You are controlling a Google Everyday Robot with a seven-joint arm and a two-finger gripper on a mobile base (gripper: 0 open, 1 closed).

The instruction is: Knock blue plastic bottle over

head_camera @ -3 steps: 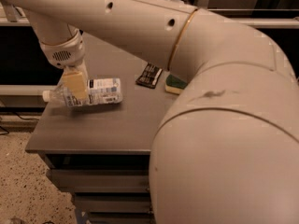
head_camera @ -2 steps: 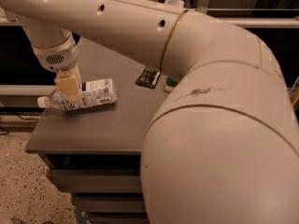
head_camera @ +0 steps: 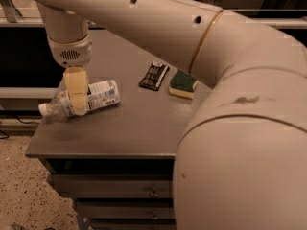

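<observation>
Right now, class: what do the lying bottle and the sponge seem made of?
Blue plastic bottle, by the gripper at left on the table: clear, glossy plastic, see-through near its cap. Sponge: probably foam, yellow body with matte green scrubbing top.

One clear plastic bottle with white-and-blue label [head_camera: 103,94], one green-and-yellow sponge [head_camera: 183,84], one flat dark rectangular packet [head_camera: 154,75], one grey table [head_camera: 134,128], one cream gripper [head_camera: 76,110], at the bottle near the table's left edge

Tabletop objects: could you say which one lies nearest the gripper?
The blue plastic bottle, on its side at the gripper; the sponge and dark packet sit farther right.
</observation>
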